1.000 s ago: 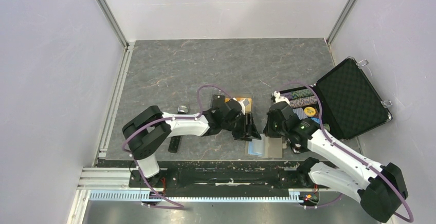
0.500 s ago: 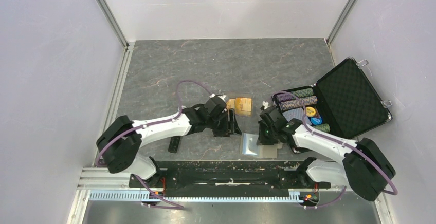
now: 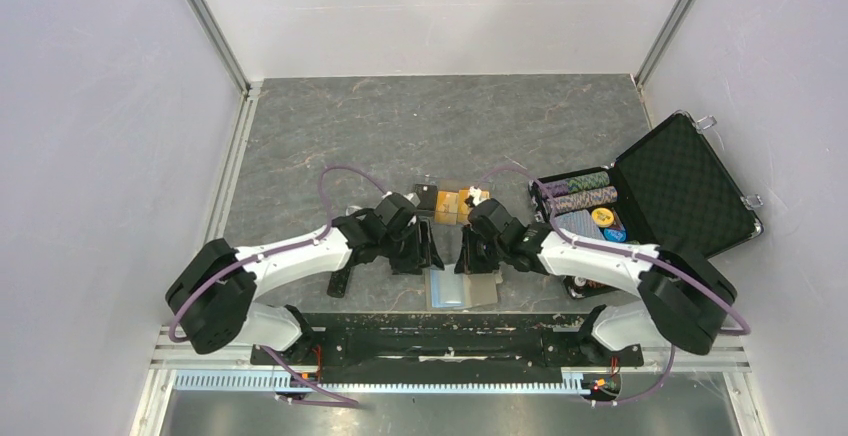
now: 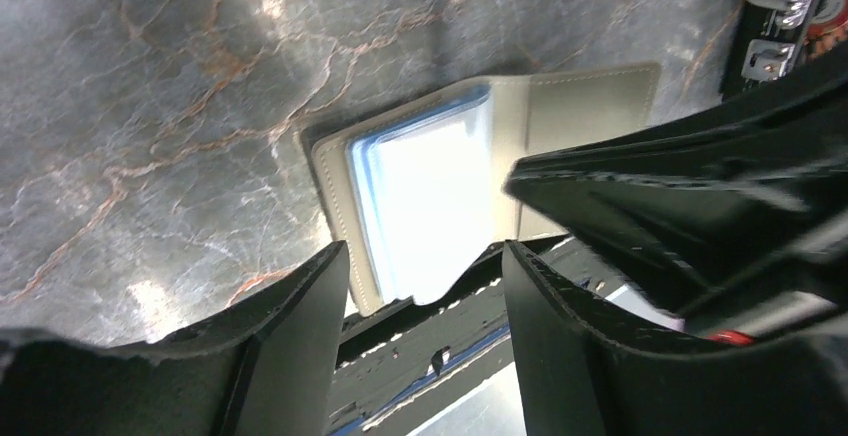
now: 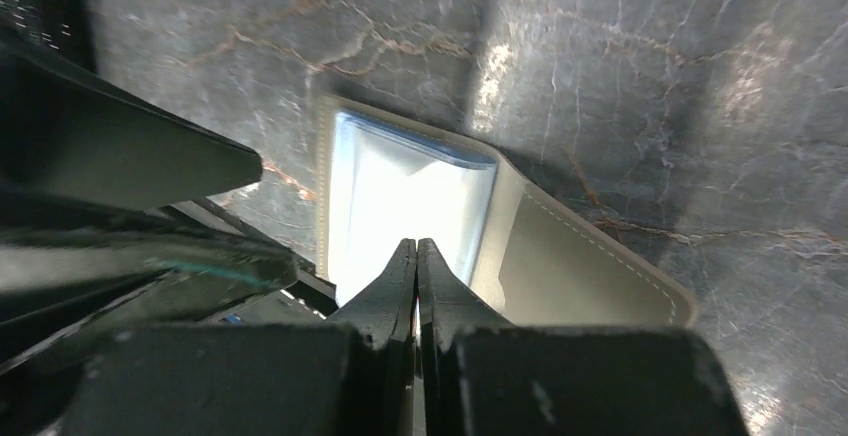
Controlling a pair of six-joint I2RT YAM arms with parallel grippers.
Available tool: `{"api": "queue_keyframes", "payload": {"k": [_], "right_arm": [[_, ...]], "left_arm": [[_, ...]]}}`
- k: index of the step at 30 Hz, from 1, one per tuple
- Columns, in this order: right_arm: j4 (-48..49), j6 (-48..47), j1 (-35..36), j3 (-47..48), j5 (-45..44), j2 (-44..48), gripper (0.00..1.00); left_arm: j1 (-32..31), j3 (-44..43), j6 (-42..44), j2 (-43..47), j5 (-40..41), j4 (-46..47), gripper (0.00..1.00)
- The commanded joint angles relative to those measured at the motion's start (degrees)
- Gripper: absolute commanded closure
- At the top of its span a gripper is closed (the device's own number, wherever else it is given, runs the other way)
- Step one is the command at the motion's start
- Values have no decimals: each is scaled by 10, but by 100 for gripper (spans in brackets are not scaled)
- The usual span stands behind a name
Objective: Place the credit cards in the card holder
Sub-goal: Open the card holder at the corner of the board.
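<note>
Card holder [image 3: 462,291]: lying open, pale blue inside up, at bench [image 3: 330,126] near edge, 6 o'clock. Left claw [image 3: 424,254]: fingers spread wide, empty, at holder's 10 o'clock. Right claw [image 3: 470,256]: pinched tight, empty, above holder. Credit cards [image 3: 448,206]: on bench at holder's 12 o'clock.

walls [image 3: 100,106]: plain white | tabletop [image 3: 400,126]: grey marbled | corner rails [image 3: 207,21]: aluminium

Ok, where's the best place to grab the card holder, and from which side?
Its near edge, coming from the front. The card holder lies open and flat on the table, so no lip stands up, but that edge appears to overhang the table's front slightly, leaving room for a finger underneath.
</note>
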State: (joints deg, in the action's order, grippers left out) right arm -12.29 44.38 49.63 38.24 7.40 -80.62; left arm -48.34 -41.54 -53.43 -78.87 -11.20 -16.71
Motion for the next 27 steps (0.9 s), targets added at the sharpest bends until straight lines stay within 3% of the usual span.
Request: {"api": "queue_keyframes", "payload": {"k": [1, 13, 24, 27], "right_arm": [[-18, 1, -1, 19, -55, 59, 100], [-29, 16, -16, -60, -50, 65, 100], [-26, 15, -19, -71, -51, 61, 100], [-26, 14, -19, -72, -51, 62, 100]], "left_arm": [[2, 15, 25, 22, -8, -13, 36], [-2, 16, 9, -37, -55, 85, 45], [-23, -1, -3, -78, -54, 106, 44], [-32, -16, 5, -62, -19, 69, 45]]}}
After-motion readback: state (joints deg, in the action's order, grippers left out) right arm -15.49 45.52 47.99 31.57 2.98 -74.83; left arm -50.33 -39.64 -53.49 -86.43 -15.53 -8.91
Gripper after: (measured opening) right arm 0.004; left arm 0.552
